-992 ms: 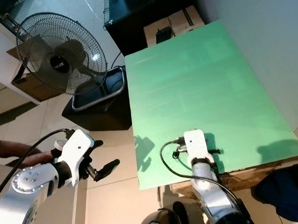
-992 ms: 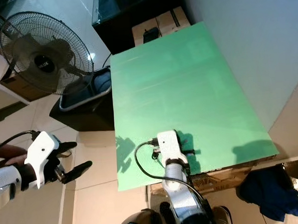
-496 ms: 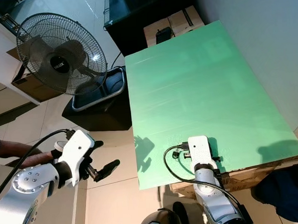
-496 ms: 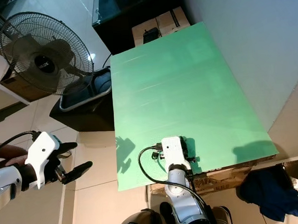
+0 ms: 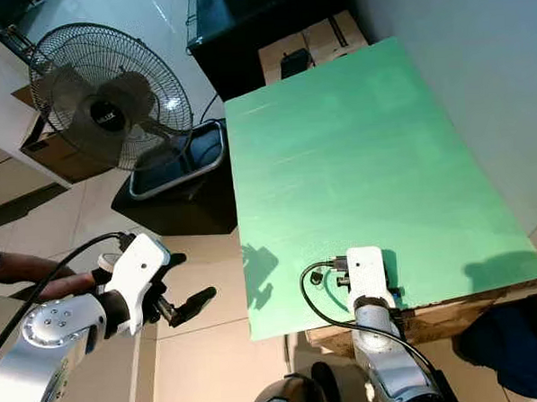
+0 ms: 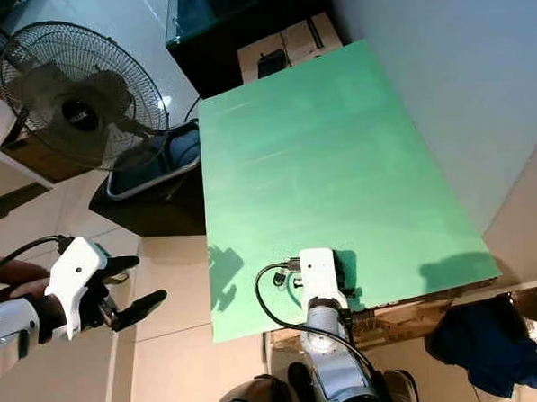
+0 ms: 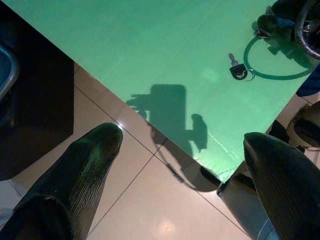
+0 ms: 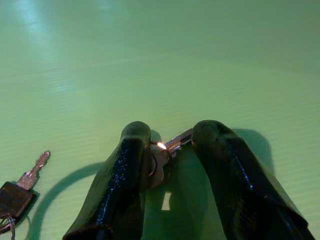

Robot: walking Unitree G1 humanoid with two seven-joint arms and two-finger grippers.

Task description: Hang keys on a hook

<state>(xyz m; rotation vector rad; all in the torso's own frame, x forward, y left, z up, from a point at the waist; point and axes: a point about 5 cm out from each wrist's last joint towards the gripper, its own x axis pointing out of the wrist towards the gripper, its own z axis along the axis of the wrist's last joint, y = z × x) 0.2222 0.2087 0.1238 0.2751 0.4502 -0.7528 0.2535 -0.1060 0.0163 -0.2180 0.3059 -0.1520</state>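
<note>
The right end effector, near the green bench's front edge, has its fingertips apart over a silver key, the key's long axis crossing them, while the spread left end effector is hovering beyond the bench's left edge.

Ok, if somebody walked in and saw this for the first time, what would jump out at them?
The bright green board covers most of the scene, with the right tool low at its near edge, fingers closing around a silver key; a second, black-headed key lies beside it. To the left stands a big black fan, and the left tool hangs open over the tiled floor.
</note>
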